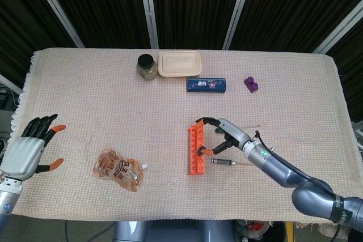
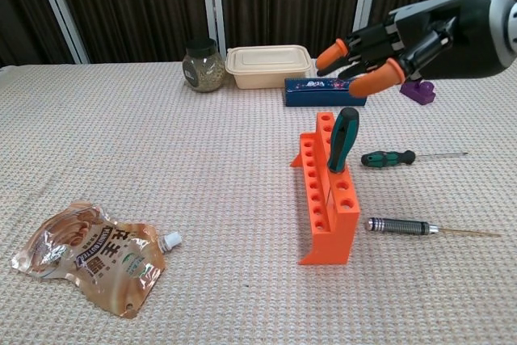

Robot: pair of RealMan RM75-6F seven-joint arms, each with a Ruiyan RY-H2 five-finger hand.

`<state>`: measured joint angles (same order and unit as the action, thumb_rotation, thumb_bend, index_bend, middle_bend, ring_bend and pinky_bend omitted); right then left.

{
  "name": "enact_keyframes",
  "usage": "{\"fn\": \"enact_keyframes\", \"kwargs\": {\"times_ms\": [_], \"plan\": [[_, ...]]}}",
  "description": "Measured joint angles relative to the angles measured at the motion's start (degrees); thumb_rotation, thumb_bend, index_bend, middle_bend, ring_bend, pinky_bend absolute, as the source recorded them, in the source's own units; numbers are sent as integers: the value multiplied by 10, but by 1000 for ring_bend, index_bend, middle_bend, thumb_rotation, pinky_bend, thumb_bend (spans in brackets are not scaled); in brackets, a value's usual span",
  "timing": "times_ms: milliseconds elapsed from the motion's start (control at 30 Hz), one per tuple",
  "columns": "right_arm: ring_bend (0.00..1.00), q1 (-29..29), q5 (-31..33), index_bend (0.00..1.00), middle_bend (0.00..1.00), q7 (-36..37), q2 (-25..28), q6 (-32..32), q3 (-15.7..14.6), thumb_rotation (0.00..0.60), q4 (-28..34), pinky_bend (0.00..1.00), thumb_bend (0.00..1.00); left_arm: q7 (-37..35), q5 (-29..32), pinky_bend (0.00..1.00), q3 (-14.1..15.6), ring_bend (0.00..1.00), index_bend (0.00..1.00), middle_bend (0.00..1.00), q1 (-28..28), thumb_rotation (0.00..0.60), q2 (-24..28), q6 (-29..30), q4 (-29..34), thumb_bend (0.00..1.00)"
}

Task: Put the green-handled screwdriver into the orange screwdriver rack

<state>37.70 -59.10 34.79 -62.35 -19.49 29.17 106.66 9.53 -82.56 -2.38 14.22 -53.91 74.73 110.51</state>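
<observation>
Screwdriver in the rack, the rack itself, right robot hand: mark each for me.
green-handled screwdriver (image 2: 342,139), chest view, mid handle.
orange screwdriver rack (image 2: 326,236), chest view, near end face.
right robot hand (image 2: 386,46), chest view, knuckles above the fingers.

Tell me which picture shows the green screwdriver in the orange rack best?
The chest view. There the green-handled screwdriver stands leaning in a hole of the orange rack, seen from the side, with the right hand open above it. In the head view it is mostly hidden under that hand.
</observation>
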Motion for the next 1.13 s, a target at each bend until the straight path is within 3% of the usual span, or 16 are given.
{"fn": "enact_keyframes", "kwargs": {"times_ms": [233, 433, 600, 767, 900, 1133], "plan": [[0, -48, -31, 325, 188, 21, 41, -60, 33, 600, 37, 0, 200, -2, 0, 0, -1, 0, 193, 0, -5, 600, 6, 10, -1, 191], [0, -93, -73, 333, 190, -58, 53, -186, 18, 600, 29, 0, 270, 12, 19, 0, -3, 0, 193, 0, -16, 600, 2, 26, -11, 191], [0, -136, -99, 316, 176, -204, 38, -336, -19, 600, 6, 0, 270, 29, 31, 0, -3, 0, 191, 1, -31, 600, -15, 48, -22, 191], [0, -190, -139, 168, 44, -329, 14, -471, -75, 600, -32, 0, 269, 29, 31, 0, 0, 0, 173, 0, -42, 600, -28, 63, -33, 191], [0, -235, -169, 78, 0, -385, 4, -532, -123, 600, -55, 0, 268, 28, 22, 0, 4, 0, 156, 0, -50, 600, -37, 75, -39, 191], [0, -298, -208, 69, 0, -423, 7, -590, -193, 600, -61, 0, 268, 21, -6, 0, 21, 0, 146, 0, -68, 600, -51, 91, -48, 192]]}}
